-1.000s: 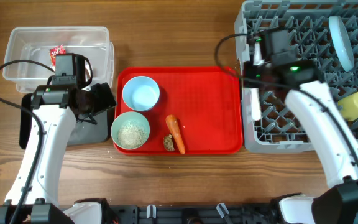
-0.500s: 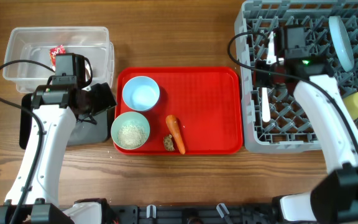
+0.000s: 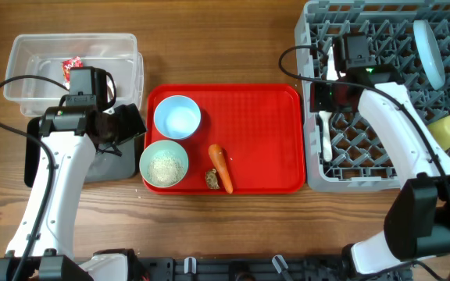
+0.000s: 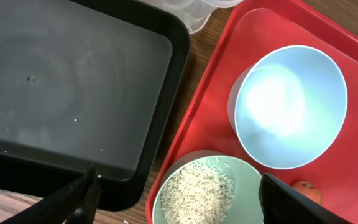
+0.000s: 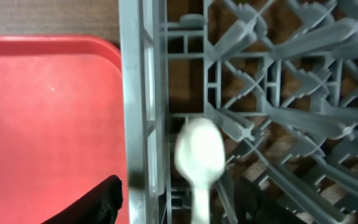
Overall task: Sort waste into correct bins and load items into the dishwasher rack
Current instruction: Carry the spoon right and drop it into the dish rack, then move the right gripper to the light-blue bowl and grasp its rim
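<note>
- The white spoon (image 3: 326, 139) lies inside the dishwasher rack (image 3: 381, 176), just beside its left edge. It runs lengthwise along that edge, scoop end toward the rack's far side.
- The right gripper (image 5: 179, 190) hangs over the spoon. Its fingers stand apart on either side of the handle with a gap on each side, so the spoon is not clamped.
- The right arm reaches from the near right corner of the table (image 3: 225, 47) diagonally across the rack. Its wrist bends toward the rack's far left corner.
- A pale blue plate (image 3: 429, 51) stands on edge between pegs near the rack's far right corner. A yellow cup (image 3: 444, 131) lies at its right edge.
- On the red tray (image 3: 260, 133), the pale blue bowl (image 3: 177, 117) sits in the far left corner.
- The mint green bowl (image 4: 253, 186) holding rice (image 4: 197, 186) sits in the near left corner.
- The carrot (image 3: 220, 166) and a brown food lump (image 3: 212, 179) touching it lie by the near edge.
- The left gripper (image 4: 179, 196) hovers over the gap between the black tray (image 4: 61, 81) and the red tray, fingers spread wide and empty.
- The left arm rises from the table's near left edge, its wrist turned rightward above the black tray.
- A snack wrapper (image 3: 73, 65) lies in the clear tub (image 3: 37, 51) at the table's far left corner.
</note>
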